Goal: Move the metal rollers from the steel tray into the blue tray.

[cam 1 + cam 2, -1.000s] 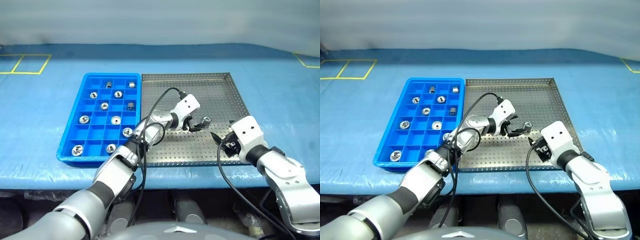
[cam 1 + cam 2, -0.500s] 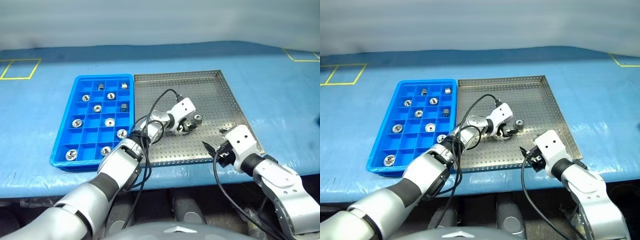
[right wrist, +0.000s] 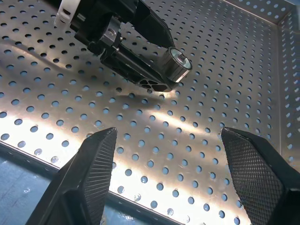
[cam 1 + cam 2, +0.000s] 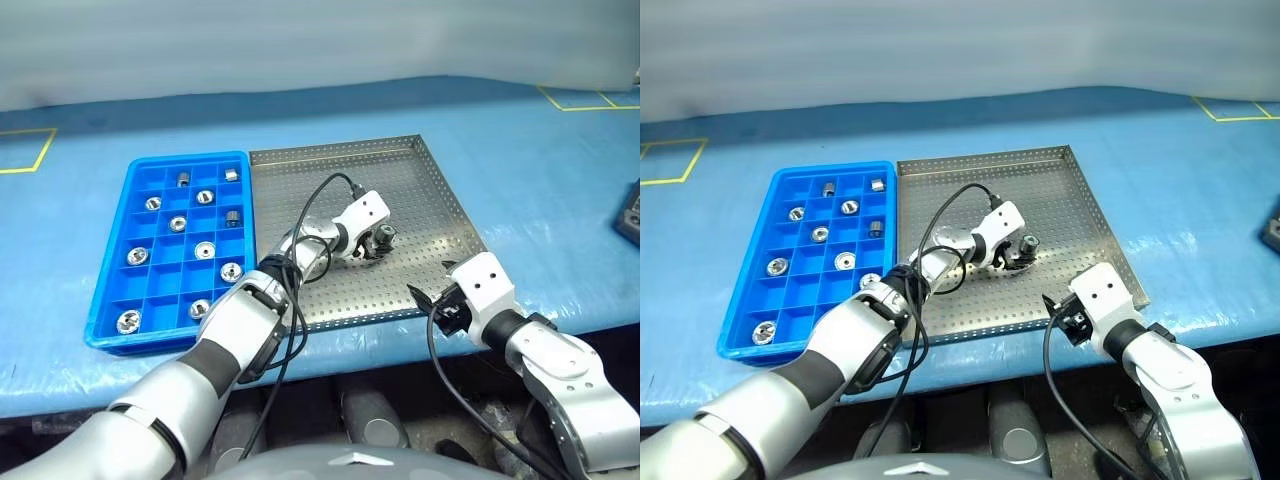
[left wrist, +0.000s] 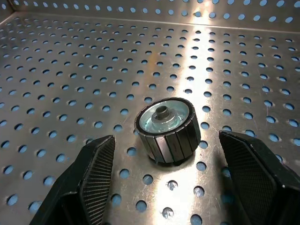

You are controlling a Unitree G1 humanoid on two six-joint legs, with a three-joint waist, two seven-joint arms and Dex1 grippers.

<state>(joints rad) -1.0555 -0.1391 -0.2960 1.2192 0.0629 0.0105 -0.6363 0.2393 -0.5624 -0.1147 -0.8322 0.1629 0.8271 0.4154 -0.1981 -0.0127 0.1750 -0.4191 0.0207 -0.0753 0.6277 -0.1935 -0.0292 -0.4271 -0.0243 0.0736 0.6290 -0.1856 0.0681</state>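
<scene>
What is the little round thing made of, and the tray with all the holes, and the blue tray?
The roller looks like shiny metal: silvery face, ribbed darker side. The steel tray seems bare sheet metal, grey, punched with holes, glinting under the light. The blue tray looks like moulded plastic: one even bright colour, smooth thick walls.

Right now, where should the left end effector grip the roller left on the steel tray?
Across its ribbed round side wall. The roller stands upright on the steel tray, bore up, between the open left end effector fingers, so closing straight in should work.
</scene>
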